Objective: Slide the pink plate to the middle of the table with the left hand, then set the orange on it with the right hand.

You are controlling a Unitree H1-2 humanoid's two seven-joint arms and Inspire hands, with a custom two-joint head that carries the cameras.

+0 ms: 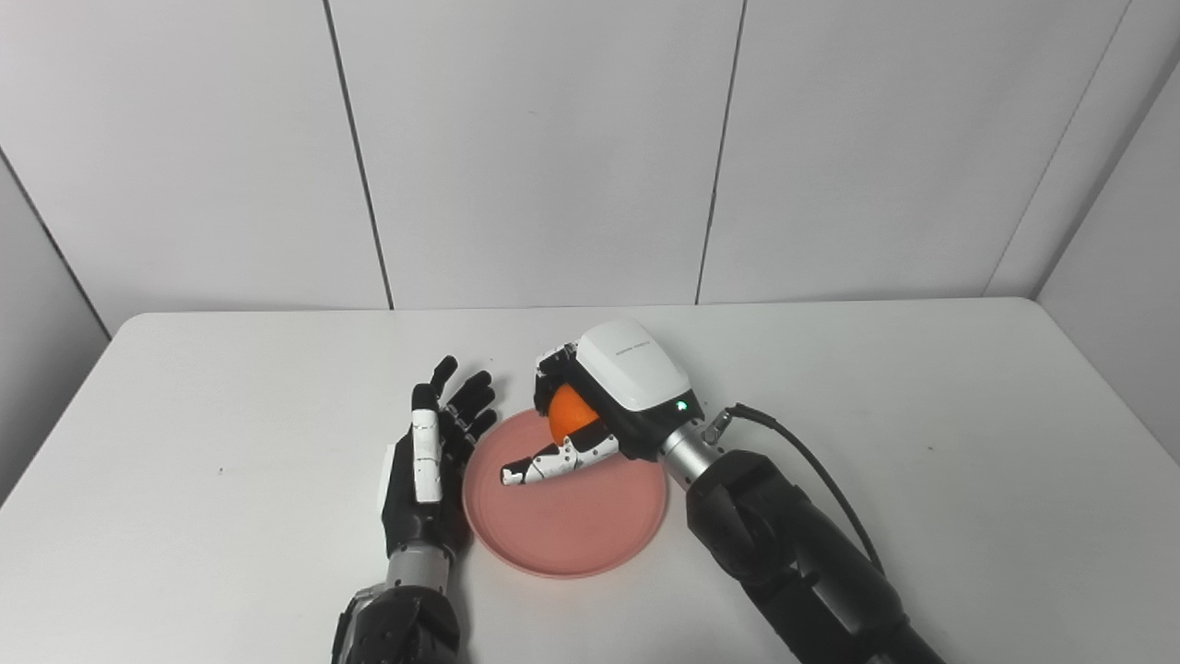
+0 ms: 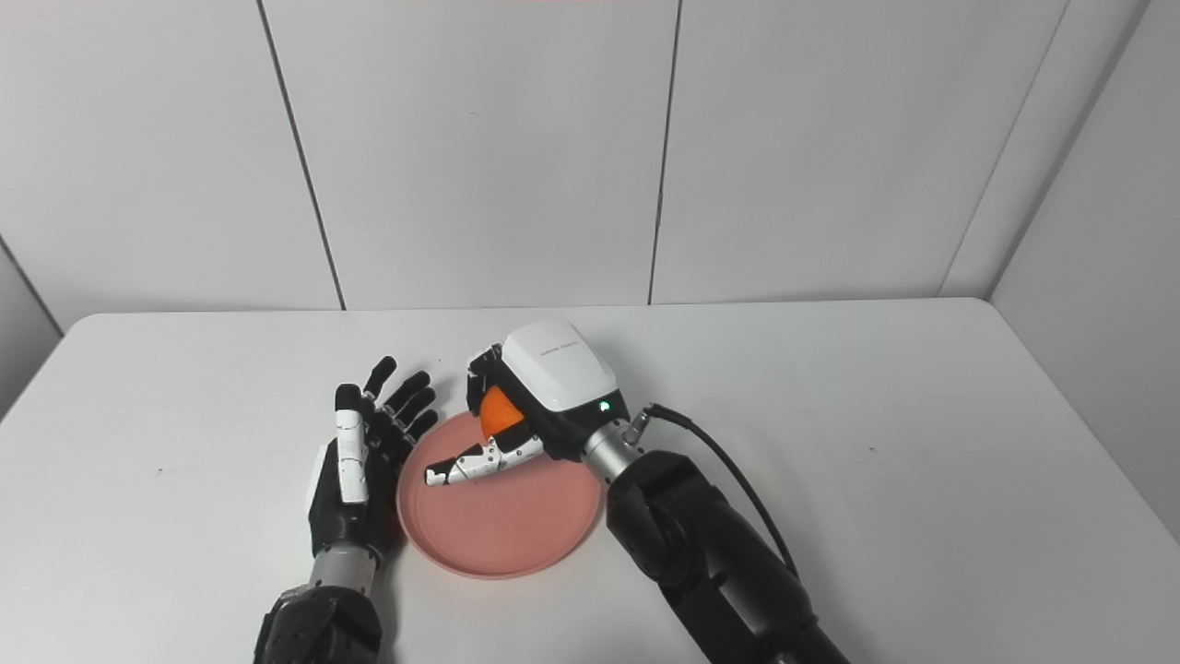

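- We judge the second step to be in hand: the pink plate (image 1: 567, 516) lies flat near the middle of the surface (image 1: 922, 443), so the slide looks done, and the orange (image 1: 572, 412) is not yet set down.
- The right hand (image 1: 599, 406) is wrapped around the orange, with fingers (image 1: 551, 369) curled over its far side and the thumb (image 1: 553, 461) stretched out below it. The fruit is held over the far part of the plate. We cannot tell whether it touches the plate or hangs just above it.
- The left hand (image 1: 429, 461) holds nothing. Its fingers (image 1: 466, 401) are straight and spread apart, and it sits just beside the plate's left rim, possibly touching it. Contact cannot be confirmed.
- In our judgement, the next move calls for lowering the orange until the plate carries it, preferably nearer the plate's centre than its far rim, then opening the fingers without nudging the fruit.
- Risk, as we assess it: the orange is round and may roll on release, since the plate's raised lip is low.
- Orientation: the orange shows no long axis. No stem end is visible, so we record no heading. The plate is round and lies level, giving no direction either.
- The right hand's back faces up and away, and its thumb points toward the left hand.
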